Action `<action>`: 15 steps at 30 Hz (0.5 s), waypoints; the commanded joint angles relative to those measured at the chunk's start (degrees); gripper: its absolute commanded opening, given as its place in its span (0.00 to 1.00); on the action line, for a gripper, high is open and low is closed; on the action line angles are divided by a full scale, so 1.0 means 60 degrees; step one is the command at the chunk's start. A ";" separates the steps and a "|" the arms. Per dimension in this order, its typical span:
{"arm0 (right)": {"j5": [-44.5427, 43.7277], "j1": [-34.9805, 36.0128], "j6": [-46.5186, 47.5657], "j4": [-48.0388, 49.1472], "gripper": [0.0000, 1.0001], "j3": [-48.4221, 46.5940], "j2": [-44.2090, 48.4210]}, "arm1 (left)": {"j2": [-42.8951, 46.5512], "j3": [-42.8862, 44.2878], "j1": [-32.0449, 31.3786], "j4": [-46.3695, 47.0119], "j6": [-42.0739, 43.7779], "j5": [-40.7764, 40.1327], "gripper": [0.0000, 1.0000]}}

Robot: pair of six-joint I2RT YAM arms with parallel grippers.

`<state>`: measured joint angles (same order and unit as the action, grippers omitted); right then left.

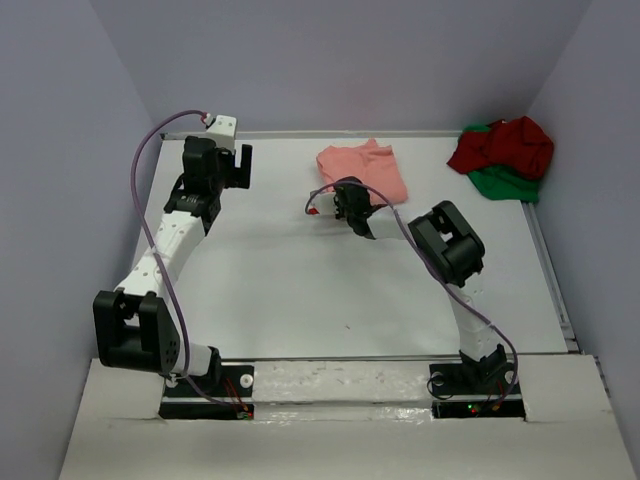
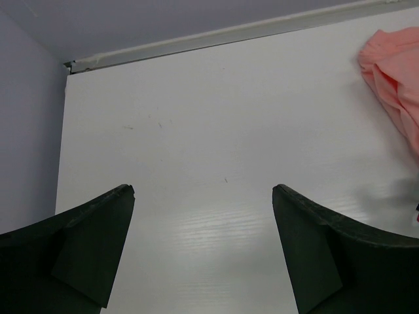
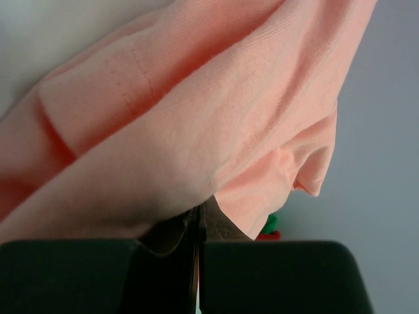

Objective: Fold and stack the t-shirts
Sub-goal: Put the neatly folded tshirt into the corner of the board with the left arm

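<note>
Salmon-pink t-shirt (image 3: 196, 118) pinched by right end effector (image 3: 198, 224), wrist view only; left end effector (image 2: 203, 191) released.

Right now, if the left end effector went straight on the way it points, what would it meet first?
Probably bare table, then the far wall; depth is unclear. The left end effector stands open, and the salmon-pink shirt lies off to its right.

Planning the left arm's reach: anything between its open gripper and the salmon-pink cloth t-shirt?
Nothing visible: only bare white table lies between the left gripper and that salmon-pink t-shirt.
</note>
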<state>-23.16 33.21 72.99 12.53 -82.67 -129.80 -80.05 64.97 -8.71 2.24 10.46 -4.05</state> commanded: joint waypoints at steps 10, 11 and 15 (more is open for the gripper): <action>0.0914 0.1452 -0.2553 -0.3889 0.00 0.0361 0.1139 | 0.0378 0.0363 0.0089 -0.0022 0.0088 0.0309 0.99; 0.0973 0.1583 -0.2686 -0.4268 0.00 0.0318 0.1183 | 0.0334 0.0392 0.0089 -0.0036 0.0088 0.0339 0.99; 0.1223 0.1833 -0.3346 -0.4666 0.00 0.0317 0.1359 | 0.0246 0.0553 0.0089 -0.0095 0.0073 0.0353 0.99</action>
<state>-21.17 42.17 59.86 -5.21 -80.93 -122.85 -79.31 65.17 -8.51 0.99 10.46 -2.92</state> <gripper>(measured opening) 0.009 0.989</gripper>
